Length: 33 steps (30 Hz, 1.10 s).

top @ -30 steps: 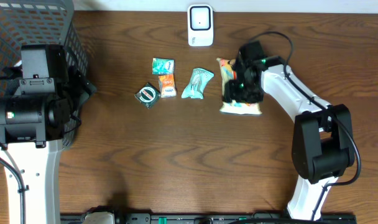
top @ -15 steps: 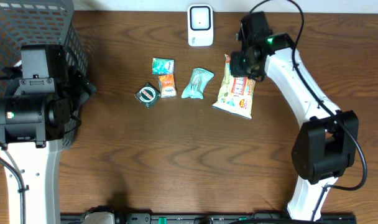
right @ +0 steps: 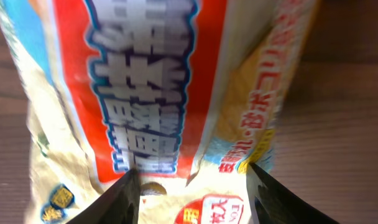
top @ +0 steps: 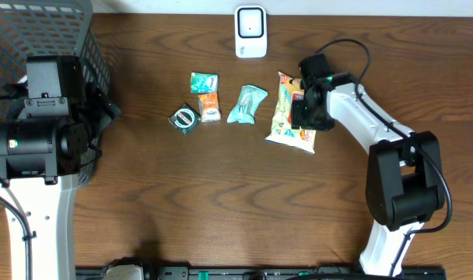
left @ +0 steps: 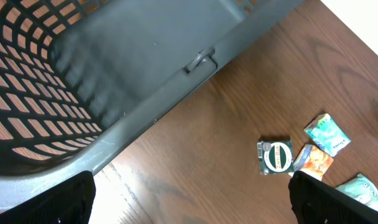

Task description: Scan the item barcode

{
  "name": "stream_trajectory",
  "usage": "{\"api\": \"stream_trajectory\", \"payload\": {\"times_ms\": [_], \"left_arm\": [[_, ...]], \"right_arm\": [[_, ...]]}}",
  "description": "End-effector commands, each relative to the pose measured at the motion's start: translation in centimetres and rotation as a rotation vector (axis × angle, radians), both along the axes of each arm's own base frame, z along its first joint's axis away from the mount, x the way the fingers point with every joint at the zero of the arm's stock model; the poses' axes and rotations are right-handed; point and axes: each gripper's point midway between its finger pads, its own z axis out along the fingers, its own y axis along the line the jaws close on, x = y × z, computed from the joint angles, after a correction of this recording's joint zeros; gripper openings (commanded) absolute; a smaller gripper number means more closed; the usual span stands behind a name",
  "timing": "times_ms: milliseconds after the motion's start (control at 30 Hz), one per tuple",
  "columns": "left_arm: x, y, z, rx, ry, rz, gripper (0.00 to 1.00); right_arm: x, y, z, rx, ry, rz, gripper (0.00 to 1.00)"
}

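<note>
R claw (right: pixel 194 199) sits w/ jaws parted, tips pressed on snack bag (top: pixel 284 120), no pinch seen. L claw (left: pixel 192 202) gapes wide beside grey basket (top: pixel 42 31), its inside only partly in view. Bag lies flat mid-table, long axis near-to-far, far end twd scanner (top: pixel 250 33).

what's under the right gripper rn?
The snack bag lies on the table beneath the right gripper; its red printed panel shows between the fingers. Bag's underside, and any barcode, hidden.
</note>
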Motion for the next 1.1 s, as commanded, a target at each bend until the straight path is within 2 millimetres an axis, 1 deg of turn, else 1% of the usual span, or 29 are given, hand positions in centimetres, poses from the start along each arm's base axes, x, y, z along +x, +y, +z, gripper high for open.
{"api": "stream_trajectory", "payload": {"times_ms": [0,33,100,167,267,333,433,467,500,533,567,600,633,667,700,767,800,867,900,933,967,1000,1067], "left_arm": [[-0.1,0.4,0.2,0.006,-0.003,0.016,0.98],[-0.1,0.4,0.2,0.006,-0.003,0.016,0.98],[-0.1,0.4,0.2,0.006,-0.003,0.016,0.97],[-0.1,0.4,0.2,0.006,-0.003,0.016,0.98],[-0.1,0.4,0.2,0.006,-0.003,0.016,0.98],[-0.1,0.4,0.2,0.006,-0.003,0.016,0.98],[-0.1,0.4,0.2,0.006,-0.003,0.016,0.97],[-0.1,0.4,0.2,0.006,-0.003,0.016,0.98],[-0.1,0.4,0.2,0.006,-0.003,0.016,0.98],[-0.1,0.4,0.2,0.006,-0.003,0.016,0.98],[-0.1,0.4,0.2,0.006,-0.003,0.016,0.98],[-0.1,0.4,0.2,0.006,-0.003,0.016,0.98],[-0.1,0.4,0.2,0.006,-0.003,0.016,0.98],[-0.1,0.4,0.2,0.006,-0.003,0.016,0.97],[-0.1,0.4,0.2,0.006,-0.003,0.016,0.98],[-0.1,0.4,0.2,0.006,-0.003,0.016,0.97],[-0.1,0.4,0.2,0.006,-0.004,0.016,0.98],[-0.1,0.4,0.2,0.006,-0.003,0.016,0.98],[-0.1,0.4,0.2,0.006,-0.003,0.016,0.98],[-0.1,0.4,0.2,0.006,-0.003,0.016,0.98],[-0.1,0.4,0.2,0.006,-0.003,0.016,0.98],[-0.1,0.4,0.2,0.006,-0.004,0.016,0.97],[-0.1,0.4,0.2,0.006,-0.004,0.016,0.98]], "right_arm": [[3.4,0.4,5.1,0.041,-0.138,-0.02,0.57],[4.2,0.6,6.1,0.049,-0.168,-0.019,0.61],[5.6,1.1,7.2,0.066,-0.226,-0.016,0.65],[6.4,1.4,7.5,0.075,-0.261,-0.015,0.64],[7.3,1.3,6.8,0.054,-0.287,-0.02,0.58],[7.7,1.0,5.5,0.028,-0.282,-0.026,0.55],[7.5,1.0,2.7,0.013,-0.228,-0.025,0.57],[7.3,0.9,1.3,0.004,-0.199,-0.024,0.62],[7.2,0.9,0.7,0.002,-0.185,-0.023,0.65],[7.0,0.9,-0.8,-0.006,-0.155,-0.022,0.71],[6.9,0.9,-1.5,-0.01,-0.142,-0.022,0.82],[6.9,0.8,-1.6,-0.012,-0.142,-0.022,0.88],[7.2,0.7,-1.2,-0.012,-0.154,-0.026,0.93],[7.7,0.6,-0.3,-0.006,-0.175,-0.031,0.99],[7.9,0.6,0.1,-0.004,-0.183,-0.032,0.99],[8.6,0.5,2.9,0.007,-0.22,-0.04,0.99],[8.7,0.4,4.6,0.01,-0.235,-0.042,0.99],[8.5,0.4,7.1,0.015,-0.25,-0.042,0.99],[8.3,0.4,8.0,0.016,-0.254,-0.039,0.98],[7.9,0.5,8.7,0.017,-0.256,-0.036,0.9],[7.4,0.7,9.2,0.013,-0.251,-0.019,0.73],[7.0,0.8,9.1,0.007,-0.239,-0.005,0.66],[6.2,0.9,8.4,-0.004,-0.201,0.008,0.46]]}}
